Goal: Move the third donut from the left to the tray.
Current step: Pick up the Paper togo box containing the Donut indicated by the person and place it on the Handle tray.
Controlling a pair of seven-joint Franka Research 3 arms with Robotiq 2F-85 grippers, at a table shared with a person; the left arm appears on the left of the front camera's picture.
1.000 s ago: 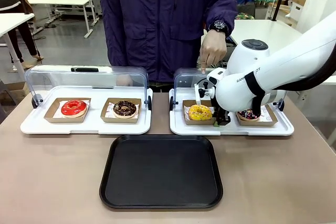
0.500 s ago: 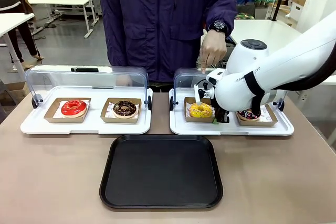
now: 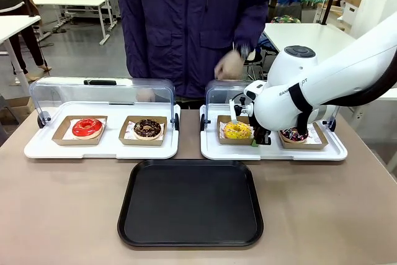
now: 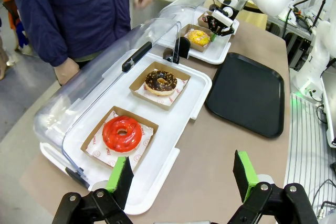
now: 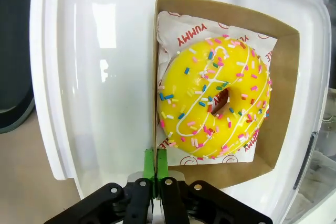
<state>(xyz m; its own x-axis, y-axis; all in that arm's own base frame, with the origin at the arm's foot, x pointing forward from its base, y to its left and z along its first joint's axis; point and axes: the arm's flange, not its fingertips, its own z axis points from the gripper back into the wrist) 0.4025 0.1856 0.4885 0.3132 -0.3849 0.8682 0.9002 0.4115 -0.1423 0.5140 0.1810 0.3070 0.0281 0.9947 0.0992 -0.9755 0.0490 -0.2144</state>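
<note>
The third donut from the left (image 3: 237,130) is yellow-iced with coloured sprinkles and lies in a brown cardboard square (image 5: 286,93) on the right white tray. My right gripper (image 5: 156,167) is shut on the near edge of that cardboard, green pads pressed together on it. In the front view the right gripper (image 3: 256,140) sits at the square's right front corner. The black tray (image 3: 191,203) lies in front of both white trays. My left gripper (image 4: 184,174) hangs open above the table's left end, holding nothing. From there the yellow donut (image 4: 199,37) and black tray (image 4: 247,93) show farther off.
The left white tray (image 3: 37,149) holds a red donut (image 3: 87,127) and a chocolate donut (image 3: 147,128) under a raised clear lid. A dark drizzled donut (image 3: 294,134) sits right of my right gripper. The person's hand (image 3: 228,65) is raised behind the right tray.
The yellow donut's cardboard square is now pinched in my right gripper. The person's pointing hand has stopped pointing and moved left and slightly down.
</note>
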